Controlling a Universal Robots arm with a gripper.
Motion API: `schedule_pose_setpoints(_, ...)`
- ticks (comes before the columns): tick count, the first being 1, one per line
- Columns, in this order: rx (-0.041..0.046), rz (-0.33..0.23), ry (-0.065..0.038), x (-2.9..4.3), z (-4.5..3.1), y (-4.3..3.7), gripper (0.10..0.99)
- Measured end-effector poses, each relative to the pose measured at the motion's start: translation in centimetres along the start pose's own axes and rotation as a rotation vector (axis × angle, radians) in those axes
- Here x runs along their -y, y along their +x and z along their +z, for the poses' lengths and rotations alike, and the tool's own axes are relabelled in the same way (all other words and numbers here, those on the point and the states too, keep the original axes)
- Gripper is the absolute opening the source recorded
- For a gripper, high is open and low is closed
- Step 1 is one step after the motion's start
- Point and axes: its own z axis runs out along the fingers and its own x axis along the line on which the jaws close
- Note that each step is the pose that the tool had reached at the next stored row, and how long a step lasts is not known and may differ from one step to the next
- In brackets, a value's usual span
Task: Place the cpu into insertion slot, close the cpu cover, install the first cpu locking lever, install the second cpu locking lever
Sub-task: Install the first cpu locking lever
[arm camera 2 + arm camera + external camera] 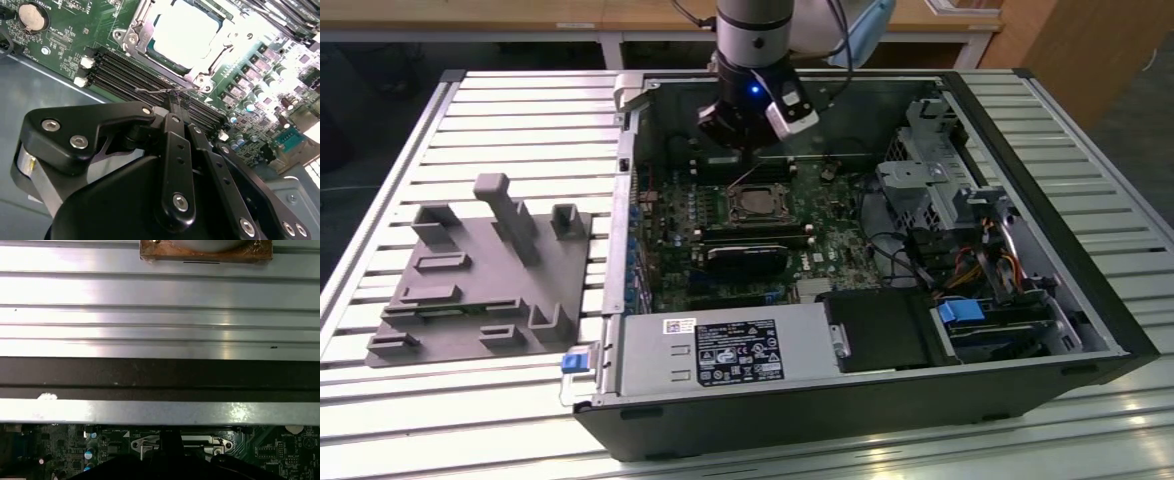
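Silvery-grey and flat, the cpu (186,36) lies square in the insertion slot (150,46) on the green motherboard (65,40), its metal top glaring under the light. In the second wrist view the cpu cover (212,57), a thin bright frame with screw heads at its corners, lies down around the chip. A thin wire lever (160,90) sticks up from a corner of the socket, slanting out over the black memory slots (125,70).

Black and matte, the claw (176,102) has its two fingers drawn together, tips at that wire; whether they actually pinch it cannot be told.

In the exterior view the socket (755,204) sits near the middle of the open computer case (881,400), with the claw (750,152) at its 12 o'clock. A black module (744,258) lies at 6 o'clock of the socket, a drive cage (947,190) at 3 o'clock. The case rests on a ribbed metal counter (454,400); a grey fixture plate (480,275) with upright blocks stands at 9 o'clock, apart from the case.
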Motion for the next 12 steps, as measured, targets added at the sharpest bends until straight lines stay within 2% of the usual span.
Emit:
schedule_pose_setpoints(5, -0.0028, -0.032, -0.001, 0.00, 0.29, -0.12, 0.106)
schedule_pose_setpoints(12, -0.0030, -0.032, -0.001, -0.23, 0.57, -0.63, 0.106)
